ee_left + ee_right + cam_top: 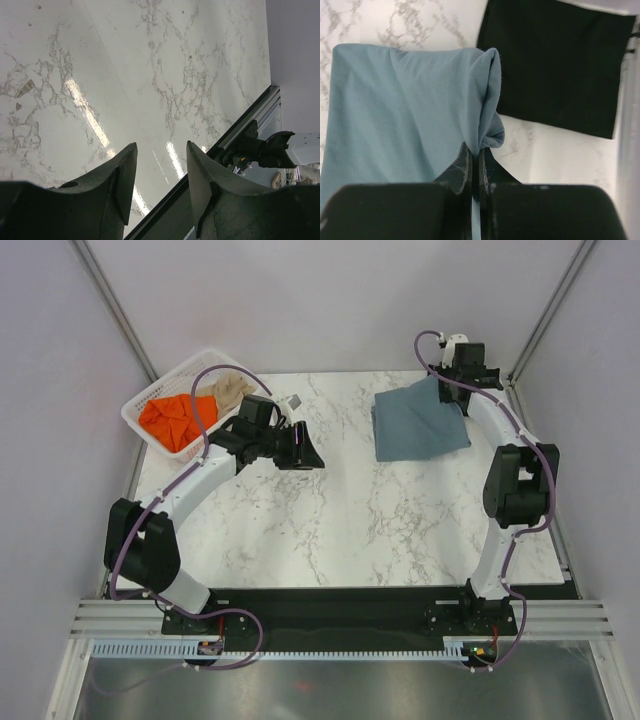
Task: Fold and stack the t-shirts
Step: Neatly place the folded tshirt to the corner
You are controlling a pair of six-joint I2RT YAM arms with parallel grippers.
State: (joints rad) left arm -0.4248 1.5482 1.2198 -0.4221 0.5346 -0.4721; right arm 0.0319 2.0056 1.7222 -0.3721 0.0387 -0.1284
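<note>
Standing at the near edge of the table (330, 530), both arms stretch over it. The left gripper (303, 446) hovers over the table's left half, about midway back. Its jaws are apart with nothing between them, and its wrist view shows bare marble and the table's dark edge below.

Farther back, over the table's far right part, is the blue shirt (420, 422), folded into a rough rectangle. The right gripper (475, 150) is at that shirt's far right corner, jaws together and clamped on a bunched fold of its edge. That corner is raised off the table while the rest hangs down from it.

The right wrist view shows a black shirt (555, 65), folded flat on the table just beside the blue one. Whether the two touch I cannot tell.

At the table's far left corner sits the basket (135, 406). It holds the orange shirt (172, 420) and, behind it, the beige shirt (232, 390), both crumpled.
</note>
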